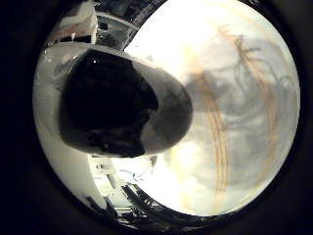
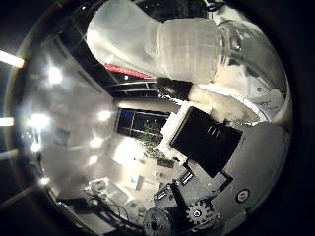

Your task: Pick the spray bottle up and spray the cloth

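In the little finger side palm view, the large rounded body of the spray bottle — clear, with dark reflections in it — fills the middle and sits very close to the camera. Beyond it spreads a pale surface (image 1: 230, 122), brightly lit, with faint tan streaks curving across it and a grey shadow of the hand and arm falling over it. Whether this pale surface is the cloth or the counter cannot be told from here. At the edge, past the bottle, bits of room furniture show, too small to name.

In the thumb side palm view, the spray bottle (image 2: 162, 44) lies right against the palm: a translucent, frosted white body with a ribbed band round its middle and a narrower neck end, filling the part of the view next to the fingers. White and black fingers (image 2: 206, 132) reach up beside it, with padded white tips (image 2: 221, 105) touching the bottle's side just under the ribbed band. The hand is curled round the bottle and holds it — the bottle is off any surface here, with only the room behind it. That room shows a ceiling with bright round lights (image 2: 54, 76) and a dark window (image 2: 140, 123) far off. A small light grey gear (image 2: 199, 214) on the hand's body shows near the edge.
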`<state>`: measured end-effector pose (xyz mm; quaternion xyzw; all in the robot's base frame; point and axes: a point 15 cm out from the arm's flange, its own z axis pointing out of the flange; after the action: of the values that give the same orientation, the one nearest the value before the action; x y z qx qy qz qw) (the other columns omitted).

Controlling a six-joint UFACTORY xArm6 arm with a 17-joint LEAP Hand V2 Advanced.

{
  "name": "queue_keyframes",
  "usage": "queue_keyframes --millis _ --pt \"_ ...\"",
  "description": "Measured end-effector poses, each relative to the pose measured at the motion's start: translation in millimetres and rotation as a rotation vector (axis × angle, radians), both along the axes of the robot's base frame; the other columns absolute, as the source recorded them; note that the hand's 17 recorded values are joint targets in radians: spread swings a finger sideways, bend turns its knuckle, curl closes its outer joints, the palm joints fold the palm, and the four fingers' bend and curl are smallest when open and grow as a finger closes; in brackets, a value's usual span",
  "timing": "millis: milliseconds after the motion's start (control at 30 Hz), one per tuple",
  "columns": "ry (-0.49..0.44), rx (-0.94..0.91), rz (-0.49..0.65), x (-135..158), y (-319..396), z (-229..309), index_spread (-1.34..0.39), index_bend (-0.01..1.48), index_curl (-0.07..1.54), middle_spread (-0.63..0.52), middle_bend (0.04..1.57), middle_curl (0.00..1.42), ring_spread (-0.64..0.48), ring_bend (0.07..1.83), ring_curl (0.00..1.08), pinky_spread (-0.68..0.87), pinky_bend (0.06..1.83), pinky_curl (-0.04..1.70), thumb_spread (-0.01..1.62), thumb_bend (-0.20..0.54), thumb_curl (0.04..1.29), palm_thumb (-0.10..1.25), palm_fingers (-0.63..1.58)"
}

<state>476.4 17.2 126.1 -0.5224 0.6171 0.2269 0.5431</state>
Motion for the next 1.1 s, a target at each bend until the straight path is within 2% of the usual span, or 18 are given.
queue_keyframes --millis 200,433,633,933,1100 --pt "0.023 -0.066 0.1 -8.6 18.3 35.9 -0.16 1.21 0.69 -0.06 1.37 0.6 -0.15 1.49 0.6 -0.14 1.12 1.12 0.9 -0.012 0.73 1.13 1.18" --pt "0.156 -0.226 0.195 -26.1 22.8 62.8 -0.16 1.21 0.68 -0.06 1.37 0.6 -0.15 1.49 0.6 -0.14 1.07 1.22 0.9 -0.012 0.76 1.12 1.19" --pt "0.236 -0.415 0.272 -20.8 39.8 95.6 -0.16 1.21 0.67 -0.06 1.37 0.59 -0.15 1.48 0.59 -0.15 1.03 1.28 0.9 -0.014 0.78 1.11 1.19" --pt "0.271 -0.663 0.363 -18.7 96.6 131.5 -0.16 1.22 0.67 -0.06 1.37 0.59 -0.15 1.48 0.6 -0.16 1.0 1.34 0.9 -0.013 0.8 1.1 1.2" --pt "0.257 -0.824 0.397 -16.4 131.0 144.4 -0.17 1.21 0.68 -0.06 1.37 0.59 -0.15 1.48 0.6 -0.17 0.99 1.35 0.9 -0.013 0.81 1.1 1.19"
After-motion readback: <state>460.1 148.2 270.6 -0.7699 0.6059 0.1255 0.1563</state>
